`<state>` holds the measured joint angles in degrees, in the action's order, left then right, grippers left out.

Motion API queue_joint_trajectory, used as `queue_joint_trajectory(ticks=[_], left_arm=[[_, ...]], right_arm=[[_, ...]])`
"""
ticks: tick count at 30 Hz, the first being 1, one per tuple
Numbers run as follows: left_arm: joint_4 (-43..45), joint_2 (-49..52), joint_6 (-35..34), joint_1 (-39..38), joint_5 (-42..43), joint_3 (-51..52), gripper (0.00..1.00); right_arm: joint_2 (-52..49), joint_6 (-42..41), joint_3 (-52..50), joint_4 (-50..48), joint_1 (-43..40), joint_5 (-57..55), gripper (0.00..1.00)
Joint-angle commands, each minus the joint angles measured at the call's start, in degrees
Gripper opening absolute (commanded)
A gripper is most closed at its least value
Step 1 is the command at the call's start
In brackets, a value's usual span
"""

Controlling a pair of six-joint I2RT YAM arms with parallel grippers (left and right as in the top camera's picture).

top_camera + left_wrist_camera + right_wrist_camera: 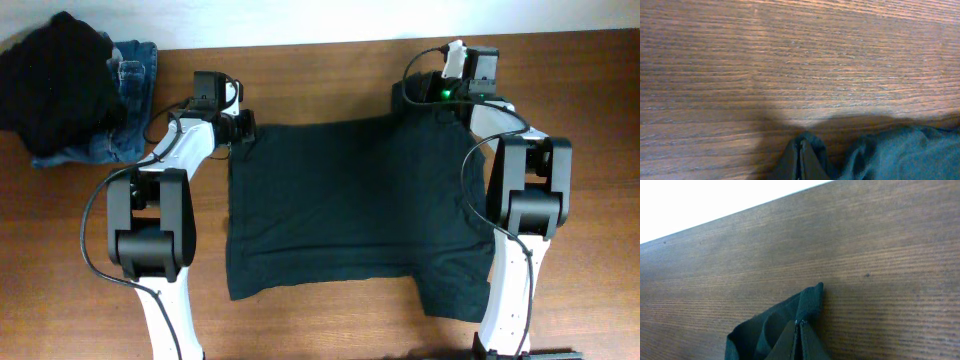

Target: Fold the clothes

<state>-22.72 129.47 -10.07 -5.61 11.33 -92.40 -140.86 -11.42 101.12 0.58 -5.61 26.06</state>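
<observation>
Plainly, the left fingers (pixel 793 162) are pressed together with a fold of the dark T-shirt (pixel 350 200) pinched between them. The right fingers (pixel 809 344) are likewise clamped shut on a corner of the same cloth, which sticks up just past their tips. In the overhead view the T-shirt lies spread flat on the wooden tabletop (pixel 320 330). It is stretched between the two sets of fingers, one far corner in each grip, and its body runs back from them toward the arm bases. A sleeve lies behind the right fingers, beside that arm. Out beyond the left fingers, well apart from them, blue jeans (pixel 135 70) lie under a heap of black clothing (pixel 60 80).
</observation>
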Motion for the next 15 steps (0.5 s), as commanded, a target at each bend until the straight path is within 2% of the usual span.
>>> queue_joint_trajectory(ticks=[1, 15], left_arm=[[-0.22, 0.11, 0.37, 0.22, 1.33, -0.39, 0.01], [-4.61, -4.70, 0.63, 1.01, 0.87, -0.39, 0.01]], right_arm=[[1.97, 0.02, -0.48, 0.87, -0.17, 0.98, 0.04], [5.44, 0.00, -0.48, 6.36, -0.92, 0.94, 0.04]])
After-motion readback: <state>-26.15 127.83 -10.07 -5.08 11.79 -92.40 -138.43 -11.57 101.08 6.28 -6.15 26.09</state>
